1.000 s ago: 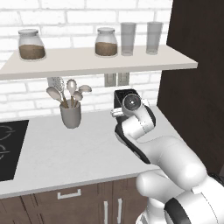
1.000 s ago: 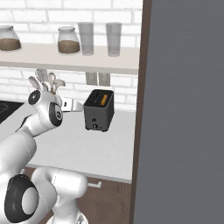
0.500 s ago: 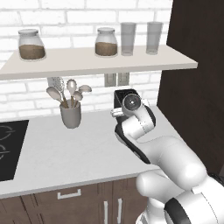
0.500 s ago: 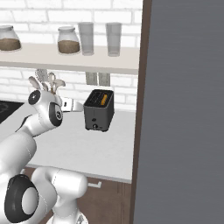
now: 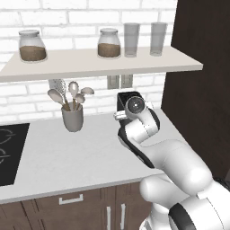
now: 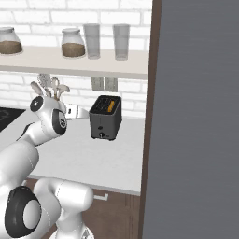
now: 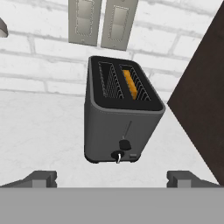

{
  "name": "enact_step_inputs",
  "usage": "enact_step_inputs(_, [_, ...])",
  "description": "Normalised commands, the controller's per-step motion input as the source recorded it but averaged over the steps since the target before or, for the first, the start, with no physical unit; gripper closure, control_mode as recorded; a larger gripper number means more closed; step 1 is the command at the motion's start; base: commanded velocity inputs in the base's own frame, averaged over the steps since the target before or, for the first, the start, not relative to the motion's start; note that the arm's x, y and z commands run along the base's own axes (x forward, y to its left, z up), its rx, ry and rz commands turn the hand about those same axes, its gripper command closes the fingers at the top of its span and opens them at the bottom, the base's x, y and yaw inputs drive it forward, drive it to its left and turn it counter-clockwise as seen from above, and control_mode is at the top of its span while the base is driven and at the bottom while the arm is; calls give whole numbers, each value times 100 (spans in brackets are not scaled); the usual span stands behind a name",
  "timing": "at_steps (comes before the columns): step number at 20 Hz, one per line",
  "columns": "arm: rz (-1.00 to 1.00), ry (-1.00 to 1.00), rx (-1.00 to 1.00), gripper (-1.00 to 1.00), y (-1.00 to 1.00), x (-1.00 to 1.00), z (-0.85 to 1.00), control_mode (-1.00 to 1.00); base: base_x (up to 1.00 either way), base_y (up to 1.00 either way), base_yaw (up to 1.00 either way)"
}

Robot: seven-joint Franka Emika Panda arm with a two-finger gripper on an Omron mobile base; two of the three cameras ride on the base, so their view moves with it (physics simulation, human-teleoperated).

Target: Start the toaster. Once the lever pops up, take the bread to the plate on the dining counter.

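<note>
The dark grey toaster (image 7: pixel 120 124) stands on the white worktop against the brick wall, a short way ahead of my gripper (image 7: pixel 112 179). My fingertips (image 7: pixel 41 178) stand wide apart, open, with nothing between them. The bread (image 7: pixel 131 83), an orange slice, sits in the toaster's right slot. A dark lever (image 7: pixel 125 144) sits low on the front face, just above a small knob (image 7: pixel 117 155). From the right base view, the gripper (image 6: pixel 84 112) points at the toaster (image 6: pixel 106 119) from its left, apart from it. The wrist hides most of the toaster (image 5: pixel 125 96) in the left base view. The plate and dining counter are out of view.
A grey utensil cup (image 5: pixel 72 119) with spoons stands left of the toaster, and a black hob (image 5: pixel 9 152) lies further left. A shelf (image 5: pixel 99 63) with jars and glasses hangs above. A tall dark cabinet (image 5: pixel 197 90) walls off the right side. Two wall outlets (image 7: pixel 103 22) sit behind the toaster.
</note>
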Motion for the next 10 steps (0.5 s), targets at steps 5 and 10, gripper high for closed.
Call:
enact_step_inputs(5, [0,0,0,-100,0,0,0,-100,0,0,0])
enact_step_inputs(10, [0,0,0,-100,0,0,0,-100,0,0,0])
